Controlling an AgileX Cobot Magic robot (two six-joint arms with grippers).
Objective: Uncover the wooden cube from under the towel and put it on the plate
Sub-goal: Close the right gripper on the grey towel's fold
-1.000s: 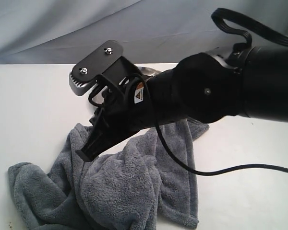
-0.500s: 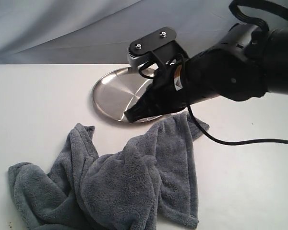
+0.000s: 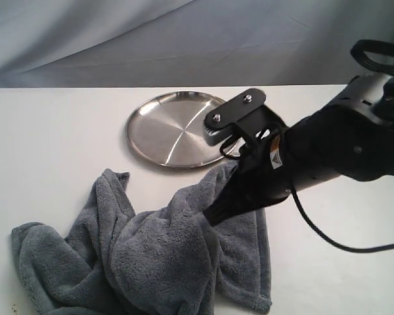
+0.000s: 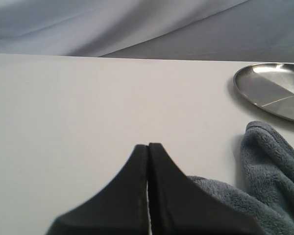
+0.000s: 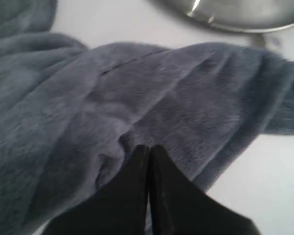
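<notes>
Nearest: large fluffy blue-grey fleece towel (image 3: 151, 256), bunched in folds on the white surface (image 3: 52, 144). Black left hand (image 4: 148, 146) above bare surface just beside it, fingers pressed together, gripping nothing. Black right hand (image 3: 210, 216) likewise pressed together, tip at a raised fold mid-towel. Just beyond the towel's far edge: round shiny stainless-steel plate (image 3: 157, 131).

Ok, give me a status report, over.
Right gripper shut, tip at towel. Left gripper shut, over table. Cube not in view; plate empty. Only the towel in the way.
</notes>
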